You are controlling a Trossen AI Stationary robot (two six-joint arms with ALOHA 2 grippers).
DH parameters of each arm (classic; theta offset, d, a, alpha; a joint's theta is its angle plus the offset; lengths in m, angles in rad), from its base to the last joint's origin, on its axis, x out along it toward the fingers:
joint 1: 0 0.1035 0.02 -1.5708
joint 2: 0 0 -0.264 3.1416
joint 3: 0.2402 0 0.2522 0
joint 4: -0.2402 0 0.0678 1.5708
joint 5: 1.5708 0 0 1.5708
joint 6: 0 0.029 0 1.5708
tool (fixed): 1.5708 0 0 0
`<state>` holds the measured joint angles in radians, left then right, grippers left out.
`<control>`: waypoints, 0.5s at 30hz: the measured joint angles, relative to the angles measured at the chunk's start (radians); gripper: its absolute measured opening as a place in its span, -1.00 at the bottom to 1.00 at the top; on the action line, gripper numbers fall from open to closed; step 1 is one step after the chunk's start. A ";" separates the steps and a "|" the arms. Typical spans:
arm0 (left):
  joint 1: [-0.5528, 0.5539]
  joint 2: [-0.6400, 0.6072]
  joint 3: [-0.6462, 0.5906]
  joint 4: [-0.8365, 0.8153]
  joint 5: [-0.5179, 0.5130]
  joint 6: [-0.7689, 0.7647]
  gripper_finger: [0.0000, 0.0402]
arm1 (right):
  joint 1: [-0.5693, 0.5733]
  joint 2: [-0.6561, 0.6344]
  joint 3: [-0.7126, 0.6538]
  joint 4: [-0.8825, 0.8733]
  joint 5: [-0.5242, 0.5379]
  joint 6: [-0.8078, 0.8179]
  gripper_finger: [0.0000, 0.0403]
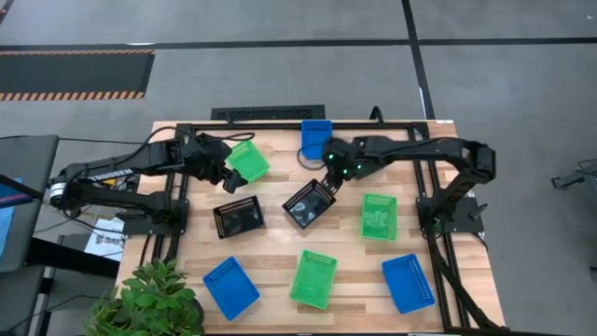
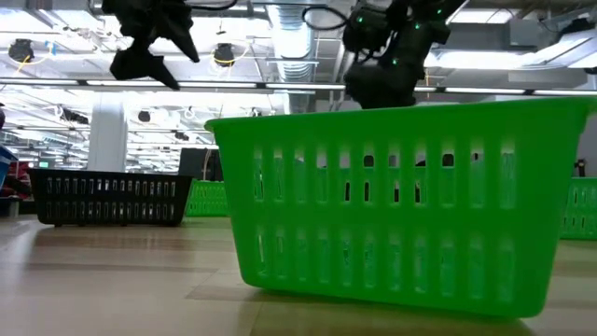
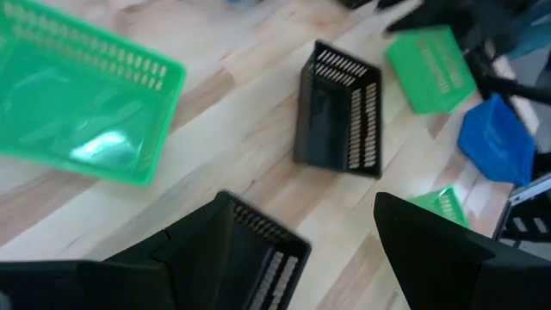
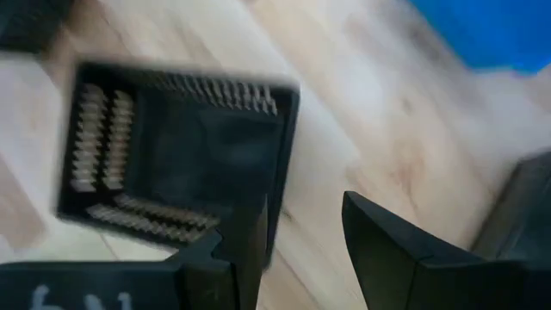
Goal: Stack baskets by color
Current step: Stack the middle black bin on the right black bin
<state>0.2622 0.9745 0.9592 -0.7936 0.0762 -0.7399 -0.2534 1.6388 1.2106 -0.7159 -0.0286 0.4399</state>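
Surface: wooden slats [image 1: 270, 245] carrying eight visible baskets, unstacked, with a leafy plant [image 1: 154, 301] at the near left corner.
Right jaws [image 1: 328, 183]: part open, holding nothing, hovering above one rim of a black basket [image 1: 309, 203] near the middle of the surface; in the right wrist view one finger shows over that rim and the other outside it.
Left jaws [image 1: 227, 180]: spread apart, holding nothing, hovering between a green basket [image 1: 248, 161] and a second black basket [image 1: 238, 217].
Green baskets: one at the back left just beside the left jaws, one at the right [image 1: 379, 216], one at the front middle [image 1: 313, 278], this last filling the foreground of the low view.
Blue baskets: one at the back edge [image 1: 315, 137], one at the front left [image 1: 230, 287], one at the front right [image 1: 408, 283].
Black baskets: both lie near the centre, close together but apart, neither nested in anything.
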 joint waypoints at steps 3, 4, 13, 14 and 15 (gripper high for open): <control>-0.002 0.033 0.000 0.049 0.021 0.022 0.34 | 0.020 0.046 0.002 0.028 0.004 -0.004 -0.13; -0.005 0.047 0.000 0.056 0.016 0.035 0.34 | 0.024 0.063 0.002 0.029 0.010 -0.004 -0.13; -0.050 0.081 0.000 0.194 -0.233 0.111 0.34 | 0.025 0.116 0.000 0.074 0.033 -0.009 -0.13; -0.054 0.070 -0.002 0.224 -0.246 0.115 0.34 | 0.021 0.115 0.000 0.071 0.032 -0.019 -0.13; -0.056 0.055 -0.007 0.281 -0.256 0.120 0.34 | 0.021 0.114 0.000 0.074 0.032 -0.026 -0.13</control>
<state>0.2060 1.0297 0.9518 -0.5127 -0.1796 -0.6201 -0.2321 1.7531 1.2111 -0.6422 0.0036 0.4140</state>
